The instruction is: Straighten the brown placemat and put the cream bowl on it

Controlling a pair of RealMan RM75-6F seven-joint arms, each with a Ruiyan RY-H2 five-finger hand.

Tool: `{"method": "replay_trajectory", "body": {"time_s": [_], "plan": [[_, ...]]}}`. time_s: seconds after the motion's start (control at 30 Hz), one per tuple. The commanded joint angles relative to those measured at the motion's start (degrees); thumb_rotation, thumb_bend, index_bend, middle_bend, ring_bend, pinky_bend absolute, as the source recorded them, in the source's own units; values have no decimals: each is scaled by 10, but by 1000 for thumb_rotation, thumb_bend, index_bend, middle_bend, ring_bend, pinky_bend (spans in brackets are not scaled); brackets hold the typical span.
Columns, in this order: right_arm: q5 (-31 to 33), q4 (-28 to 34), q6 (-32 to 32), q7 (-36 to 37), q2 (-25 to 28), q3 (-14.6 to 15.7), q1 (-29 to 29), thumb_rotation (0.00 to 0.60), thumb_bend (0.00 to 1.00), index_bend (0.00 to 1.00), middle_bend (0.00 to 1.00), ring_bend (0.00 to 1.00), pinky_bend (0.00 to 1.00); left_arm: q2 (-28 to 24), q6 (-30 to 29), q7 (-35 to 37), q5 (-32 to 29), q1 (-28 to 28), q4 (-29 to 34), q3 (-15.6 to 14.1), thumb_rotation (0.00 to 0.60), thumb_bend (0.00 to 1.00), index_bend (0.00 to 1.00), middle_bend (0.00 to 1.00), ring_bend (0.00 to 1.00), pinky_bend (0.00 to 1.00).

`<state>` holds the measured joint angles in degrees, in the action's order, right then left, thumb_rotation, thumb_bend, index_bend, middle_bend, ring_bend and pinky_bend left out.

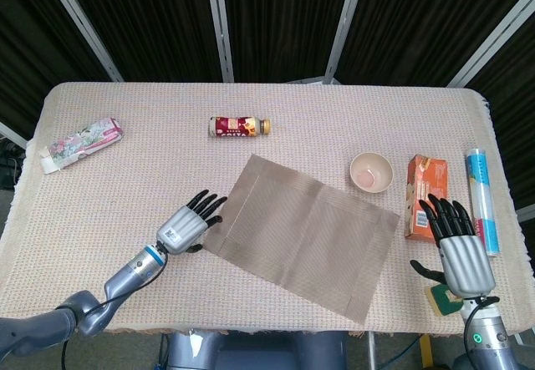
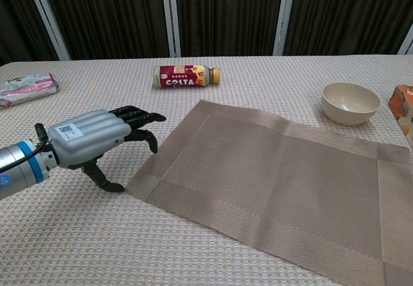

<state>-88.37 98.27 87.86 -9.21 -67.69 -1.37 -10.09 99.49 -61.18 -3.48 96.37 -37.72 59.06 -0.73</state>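
I see left hand point(image 1: 191, 222) empty, fingers spread, at brown placemat point(image 1: 303, 233) left edge | placemat skewed, mid-table | cream bowl point(image 1: 370, 172) off its far-right corner | right hand point(image 1: 458, 249) empty, fingers apart.

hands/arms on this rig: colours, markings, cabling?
Both hands, left hand and right hand, have silver-grey ribbed backs with black fingers. The left carries a small white label on its back, a blue band at the wrist and a grey forearm with a thin black cable. The right wrist shows a green light.
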Motion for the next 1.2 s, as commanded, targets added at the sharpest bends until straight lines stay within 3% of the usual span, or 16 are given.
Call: {"method": "replay_trajectory", "body": {"time_s": [0.03,0.63,0.9,1.07,1.2], "plan": [[-2,1,0,1,1,-1,2,600,0,0,0,0,0,5,4,-5,-4,-1,1,-2,600,167,308,0,0,0],[-10,2,-4,9,5,-8,8,600,0,0,0,0,0,-15,-3,-11,-13,4,22,-13,600,183,307,0,0,0],[-12,2,-5,12,7,-10,11,600,0,0,0,0,0,2,14,-20,-25,-2,10,-9,600,181,307,0,0,0],[-14,3,-4,13,8,-12,13,600,0,0,0,0,0,11,7,-21,-22,-6,7,-7,600,306,314,0,0,0],[-13,2,-7,14,7,-13,14,600,0,0,0,0,0,11,0,-23,-20,-9,11,-3,600,322,318,0,0,0]]}}
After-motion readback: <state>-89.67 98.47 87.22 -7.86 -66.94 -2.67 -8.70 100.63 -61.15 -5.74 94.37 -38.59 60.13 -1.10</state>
